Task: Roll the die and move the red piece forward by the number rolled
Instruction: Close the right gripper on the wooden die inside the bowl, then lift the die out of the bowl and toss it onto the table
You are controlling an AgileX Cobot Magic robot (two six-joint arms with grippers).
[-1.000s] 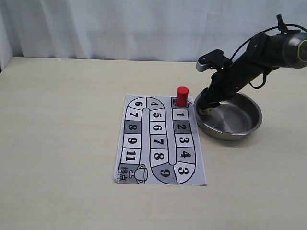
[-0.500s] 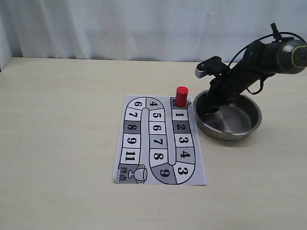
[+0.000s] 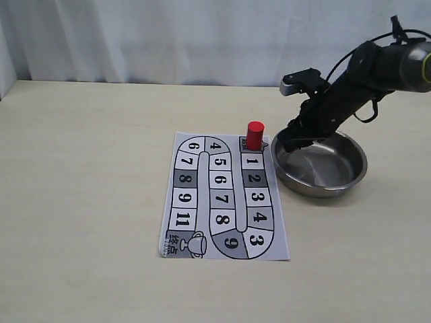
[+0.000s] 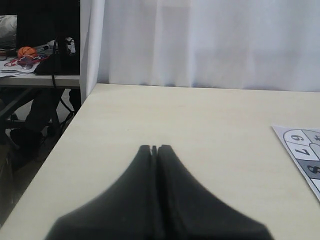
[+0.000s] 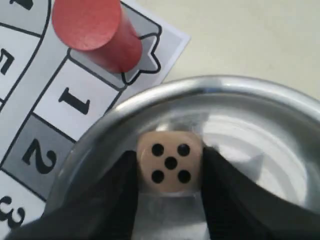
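Jaws: right gripper (image 5: 170, 175) pinches small beige wooden die (image 5: 171, 160), left gripper (image 4: 155, 148) closed empty; I must yet roll and move red cylinder piece (image 5: 95, 30).

Finds the right gripper (image 3: 282, 143) higher than a second ago: up at the left rim of the bowl (image 3: 350, 168), no longer down against the bowl's inner wall as half a second back. Carries the wrist up and farther out from the bowl's middle too. Brings the jaws closer together, so that the fingers (image 5: 117, 200) now press both sides of the die (image 5: 170, 162), held just inside the bowl's rim.
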